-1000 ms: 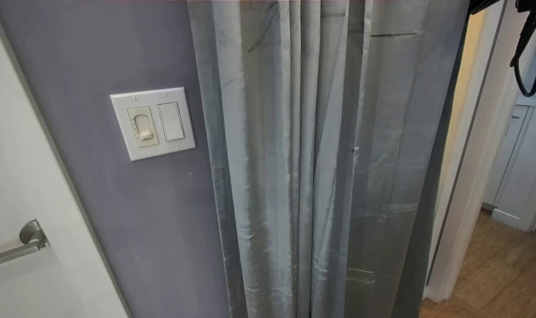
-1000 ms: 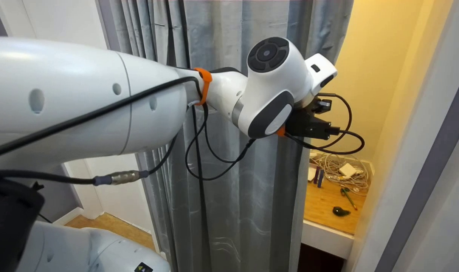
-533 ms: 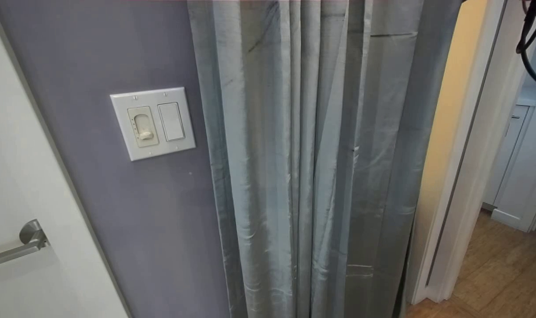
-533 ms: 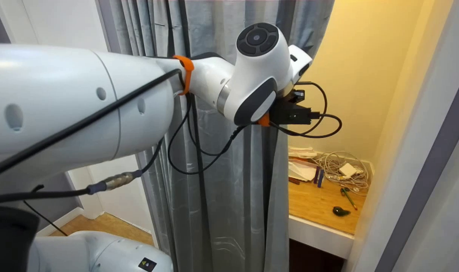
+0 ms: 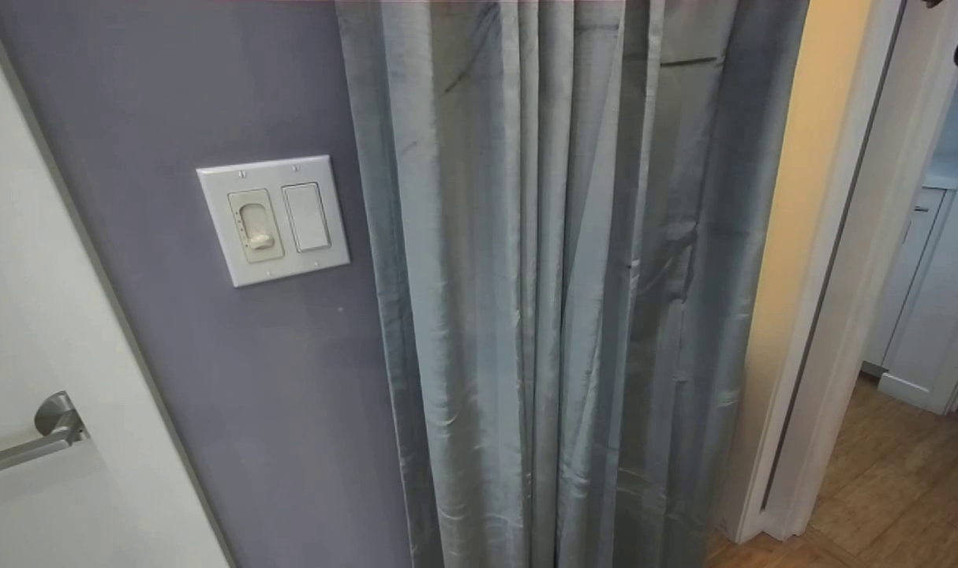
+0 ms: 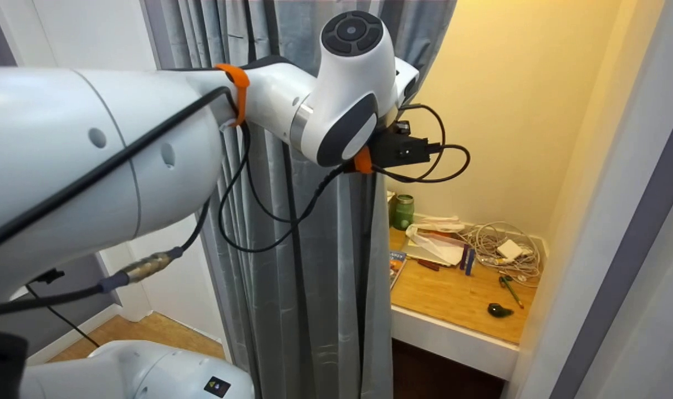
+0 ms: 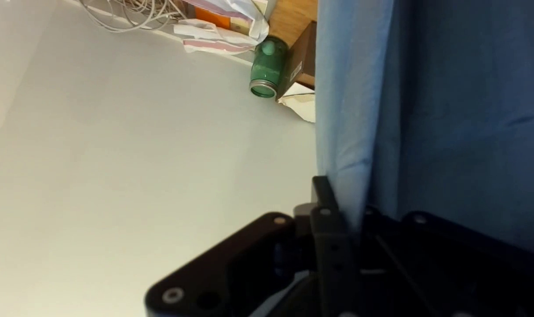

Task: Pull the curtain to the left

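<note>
The curtain (image 5: 542, 284) is tall, grey-blue and pleated, and hangs beside the grey-purple wall in an exterior view. In an exterior view the curtain (image 6: 331, 288) hangs behind the white arm, its free edge pulled to the left near the wrist. In the wrist view my gripper (image 7: 344, 211) is shut on the free edge of the curtain (image 7: 355, 97), with a fold of cloth running between the dark fingers. The fingertips are partly covered by cloth, and the fingers are hidden behind the hand and black camera mount in that exterior view.
A white wall switch (image 5: 274, 221) is left of the curtain. Beyond the curtain is an alcove with a wooden shelf (image 6: 453, 299), a green jar (image 6: 403, 212), papers (image 6: 439, 244) and tangled cables (image 6: 489, 244). A black cable (image 6: 270, 249) loops below the wrist. A white door frame (image 6: 602, 221) stands at right.
The arm has moved left and a little up in an exterior view, taking the curtain's free edge along. More yellow wall and shelf show, and the green jar has come into view.
</note>
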